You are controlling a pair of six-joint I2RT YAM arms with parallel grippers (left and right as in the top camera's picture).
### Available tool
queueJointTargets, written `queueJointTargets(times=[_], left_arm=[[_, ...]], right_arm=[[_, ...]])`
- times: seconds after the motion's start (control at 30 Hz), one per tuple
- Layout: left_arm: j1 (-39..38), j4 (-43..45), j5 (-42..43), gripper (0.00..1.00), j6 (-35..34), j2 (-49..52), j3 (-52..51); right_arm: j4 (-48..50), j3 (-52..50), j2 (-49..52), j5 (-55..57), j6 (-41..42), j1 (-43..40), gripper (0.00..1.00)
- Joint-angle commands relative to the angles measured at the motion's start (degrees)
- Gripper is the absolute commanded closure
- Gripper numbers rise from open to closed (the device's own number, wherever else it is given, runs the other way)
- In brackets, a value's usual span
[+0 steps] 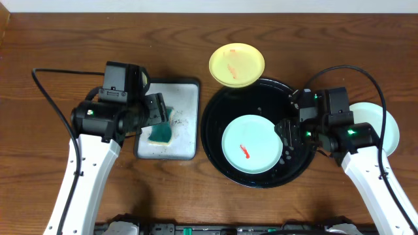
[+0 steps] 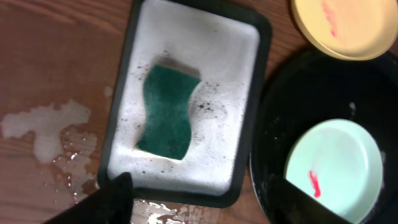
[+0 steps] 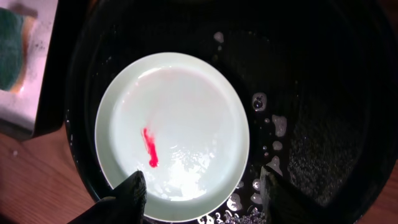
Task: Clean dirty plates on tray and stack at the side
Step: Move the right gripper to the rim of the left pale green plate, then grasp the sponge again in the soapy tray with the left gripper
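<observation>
The black tray [image 1: 215, 108] holds a mint-blue plate [image 1: 251, 145] with a red smear. A yellow plate [image 1: 236, 64] with an orange smear rests on the tray's far rim. A second mint-blue plate [image 1: 386, 124] lies on the table at the right, partly under the right arm. My right gripper [image 1: 287, 134] is open and empty above the right edge of the smeared plate [image 3: 174, 130], its fingers [image 3: 202, 199] spanning that edge. My left gripper [image 1: 155, 112] is open and empty above the green sponge [image 2: 166, 112], fingers [image 2: 202, 205] wide apart.
The sponge lies in a small grey sponge tray [image 1: 186, 104] with dark specks, left of the black tray. Soapy water is spilled on the wooden table [image 2: 46, 127] left of it. Foam and droplets sit on the black tray's floor [image 3: 323, 93].
</observation>
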Motion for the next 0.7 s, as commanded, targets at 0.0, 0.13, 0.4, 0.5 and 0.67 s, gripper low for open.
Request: queueJointTargets(times=[0.0,0.13,0.4,0.5,0.67], left_arm=[[-0.28,0.52,-5.16,0.35,-0.50,2.10,-5.20],[-0.28,6.93,-4.85,0.35,-0.48,6.82,-12.92],[-0.28,18.75,-4.81,0.55,2.43,20.09,-15.65],[-0.28,22.08,-2.03,0.65,2.38,25.03,-15.65],[-0.26,24.61,-0.15,0.81,2.45,30.75,-15.63]], right_arm=[[-0.07,0.46,-0.22,-1.07,-1.33,-0.79,0.43],[-0.09,0.46,-0.24,-1.05,-1.33,-0.79,0.43],[-0.22,0.46,-0.22,-1.07,-1.31,-0.79,0.42],[-0.74,0.46,-0.22,-1.07,-1.29,-0.79,0.42],[-1.03,0.46,-0.22,-1.05,-1.29,-0.79,0.44]])
